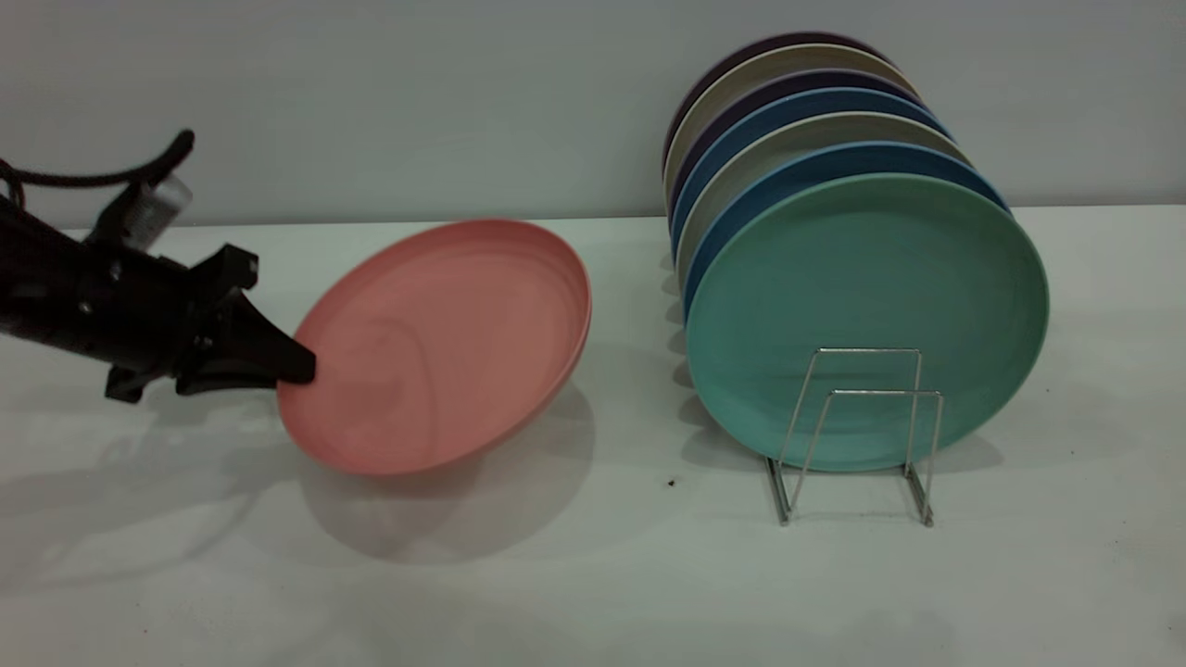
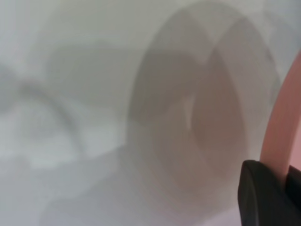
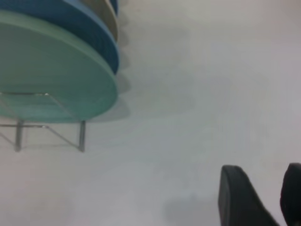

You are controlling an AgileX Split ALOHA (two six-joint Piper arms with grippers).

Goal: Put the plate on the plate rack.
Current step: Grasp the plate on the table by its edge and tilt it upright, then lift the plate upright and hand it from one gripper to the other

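Note:
The salmon-pink plate (image 1: pixel 445 343) is held tilted left of the plate rack, its face turned toward the exterior camera and its lower edge close to the table. My left gripper (image 1: pixel 296 366) is shut on the plate's left rim; in the left wrist view the pink rim (image 2: pixel 282 136) runs down between the black fingers (image 2: pixel 263 197). The wire plate rack (image 1: pixel 871 351) stands at the right with two bare loops in front of a teal-green plate (image 1: pixel 866 306). My right gripper (image 3: pixel 270 188) hangs open over bare table to the side of the rack (image 3: pixel 82 136), holding nothing.
Behind the teal-green plate (image 3: pixel 51 75) several more plates stand upright in the rack, among them blue (image 1: pixel 834 162) and beige (image 1: pixel 815 130). A grey wall runs behind the table. White tabletop (image 1: pixel 593 574) lies in front of the rack and between it and the pink plate.

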